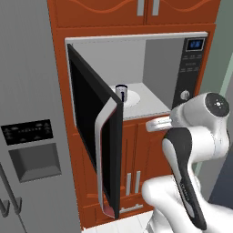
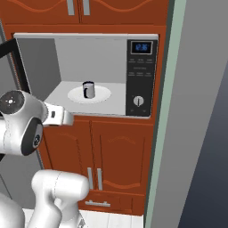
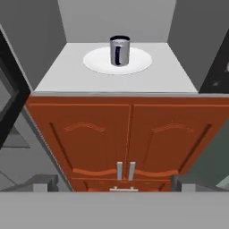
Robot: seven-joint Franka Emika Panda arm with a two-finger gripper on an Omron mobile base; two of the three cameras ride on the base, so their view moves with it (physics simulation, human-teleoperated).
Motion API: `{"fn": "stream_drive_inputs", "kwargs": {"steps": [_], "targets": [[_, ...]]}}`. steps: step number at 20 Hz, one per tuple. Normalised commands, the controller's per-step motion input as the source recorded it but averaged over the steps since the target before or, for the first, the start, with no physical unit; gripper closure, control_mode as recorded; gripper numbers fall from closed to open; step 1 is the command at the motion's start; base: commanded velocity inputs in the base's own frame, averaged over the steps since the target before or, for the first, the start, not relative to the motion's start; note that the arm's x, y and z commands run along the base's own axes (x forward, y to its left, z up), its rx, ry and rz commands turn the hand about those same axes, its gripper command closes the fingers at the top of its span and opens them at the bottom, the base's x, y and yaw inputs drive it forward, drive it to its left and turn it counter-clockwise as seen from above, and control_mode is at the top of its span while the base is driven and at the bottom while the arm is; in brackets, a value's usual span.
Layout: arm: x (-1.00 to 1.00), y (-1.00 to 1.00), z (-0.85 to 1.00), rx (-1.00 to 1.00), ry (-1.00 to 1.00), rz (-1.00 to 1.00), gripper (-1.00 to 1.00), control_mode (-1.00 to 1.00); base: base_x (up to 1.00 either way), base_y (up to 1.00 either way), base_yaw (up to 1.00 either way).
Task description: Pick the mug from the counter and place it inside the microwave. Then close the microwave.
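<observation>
claw: nearest my hand camera; I see its two finger tips standing wide apart at the bottom of that view, nothing between them. It is backed off from the oven mouth, level with the cupboard fronts.
mug: I see it upright on the white turntable plate inside the microwave, well apart from the claw. Placing looks done to me.
step in hand: I judge it is the closing of the door, which hangs open and swings out to the left of the cavity.
how I would do it: I take the arm left and round to the outer face of the door, near its free edge by the silver handle, and push in a slow arc until it meets the frame. I keep the hand out of the cavity so the mug is not nudged.
in the way: the door's free edge stands between the arm and the door's outer face; I have to clear it first. I judge a sweep too close to the opening could catch that edge.
around: orange cupboard doors below the oven, control panel with blue display and knob at the right, grey refrigerator just beside the open door on the left, leaving little room behind it.
</observation>
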Motion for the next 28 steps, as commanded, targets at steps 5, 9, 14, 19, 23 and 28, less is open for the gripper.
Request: {"fn": "stream_drive_inputs", "kwargs": {"steps": [5,9,14,19,23,28], "targets": [[-0.97,0.0,0.19,0.0,-0.19,0.0,-1.0,-1.0,0.0,0.0,0.0],[-1.0,0.0,0.09,0.0,-0.19,0.0,-1.0,-1.0,0.0,0.0,0.0],[-0.81,0.0,0.01,0.0,-0.19,-0.01,-1.0,-1.0,0.0,0.0,0.0],[-0.72,0.01,0.0,0.0,-0.2,-0.01,-1.0,-1.0,0.0,0.0,0.0],[-0.87,0.02,0.0,0.0,-0.25,-0.02,-1.0,-1.0,0.0,0.0,0.0],[-0.87,0.0,0.0,0.0,-0.21,-0.1,-1.0,-1.0,0.0,0.0,0.0]]}}
